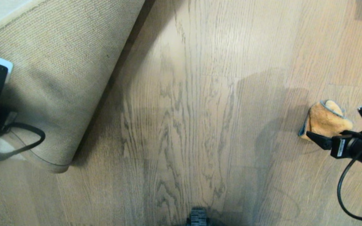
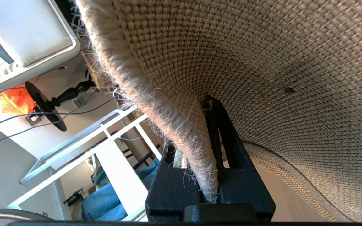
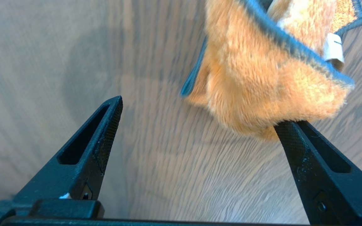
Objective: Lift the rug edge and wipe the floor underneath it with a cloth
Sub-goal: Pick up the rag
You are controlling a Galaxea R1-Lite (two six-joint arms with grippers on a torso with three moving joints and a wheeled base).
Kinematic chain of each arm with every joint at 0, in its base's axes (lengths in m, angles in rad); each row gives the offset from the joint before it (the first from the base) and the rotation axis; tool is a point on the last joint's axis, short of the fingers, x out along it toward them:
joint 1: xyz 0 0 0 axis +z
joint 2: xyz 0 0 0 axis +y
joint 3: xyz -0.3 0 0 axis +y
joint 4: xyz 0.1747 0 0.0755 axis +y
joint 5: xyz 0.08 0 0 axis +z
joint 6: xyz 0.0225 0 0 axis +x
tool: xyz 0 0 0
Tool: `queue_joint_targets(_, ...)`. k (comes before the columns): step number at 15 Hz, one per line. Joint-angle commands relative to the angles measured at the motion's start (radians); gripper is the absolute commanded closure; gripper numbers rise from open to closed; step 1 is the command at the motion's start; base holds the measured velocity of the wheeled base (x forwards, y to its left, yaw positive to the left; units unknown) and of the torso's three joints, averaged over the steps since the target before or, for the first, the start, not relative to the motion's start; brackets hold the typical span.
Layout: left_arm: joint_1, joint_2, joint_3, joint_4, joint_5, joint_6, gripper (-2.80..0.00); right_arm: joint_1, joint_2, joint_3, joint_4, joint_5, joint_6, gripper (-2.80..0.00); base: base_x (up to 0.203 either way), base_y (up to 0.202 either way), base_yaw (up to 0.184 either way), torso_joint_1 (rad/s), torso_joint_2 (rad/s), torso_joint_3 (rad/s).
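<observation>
Landmark: the cloth (image 1: 324, 121), a crumpled orange-yellow lump with blue trim, lying on the floor (image 1: 193, 110) at the right of the head view.

Rug edge: the rug edge (image 1: 74, 94) is peeled up and folded back, woven tan backing showing; well apart from the cloth, across a wide band of bare planks. Held this way so the boards beneath are exposed for wiping.

Left gripper: the left gripper (image 2: 211, 175) is clenched on the rug's bound rim, the frayed border pinched between its jaws. It acts as the holder, far from the cloth.

Right gripper: the right gripper (image 3: 196, 125) is spread wide and grasps nothing. One fingertip touches the cloth's fluffy underside; the other stands clear of it over bare wood.

Judgement: the cloth sits off-centre in the jaws, so a close here would likely catch only a fringe; the gripper probably needs to shift further over the lump first.

Step in hand: lifting done, cloth pickup pending, wiping not begun.
</observation>
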Motion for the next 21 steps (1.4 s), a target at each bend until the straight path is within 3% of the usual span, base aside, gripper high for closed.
queue_joint_targets(1, 0.003, 0.014, 0.000, -0.004, 0.005, 0.003, 0.00, -0.016, 0.047, -0.024, -0.006, 0.001, -0.021, -2.80, 0.000, 0.000, 0.000, 0.000, 0.00, 0.000)
queue_joint_targets(8, 0.003, 0.031, -0.005, -0.005, 0.002, 0.002, 0.00, -0.047, 0.144, -0.033, -0.162, 0.004, -0.050, -2.80, 0.000, 0.000, 0.000, 0.000, 0.00, 0.000)
queue_joint_targets(15, 0.024, 0.030, -0.003, -0.005, 0.001, 0.003, 0.00, -0.047, 0.180, -0.035, -0.195, 0.005, -0.052, -2.80, 0.000, 0.000, 0.000, 0.000, 0.00, 0.000)
queue_joint_targets(16, 0.024, 0.030, -0.005, -0.004, 0.001, 0.003, 0.00, -0.047, 0.194, -0.035, -0.213, 0.005, -0.053, -2.02, 0.000, 0.000, 0.000, 0.000, 0.00, 0.000)
queue_joint_targets(17, 0.024, 0.030, -0.005, -0.004, 0.001, 0.003, 0.00, -0.048, 0.213, -0.033, -0.245, 0.004, -0.050, 0.00, 0.000, 0.000, 0.000, 0.000, 0.00, 0.000)
queue_joint_targets(21, 0.024, 0.031, -0.006, -0.004, 0.001, 0.003, 0.00, -0.057, 0.289, -0.035, -0.380, 0.006, -0.042, 0.00, 0.000, 0.000, 0.000, 0.000, 0.00, 0.000)
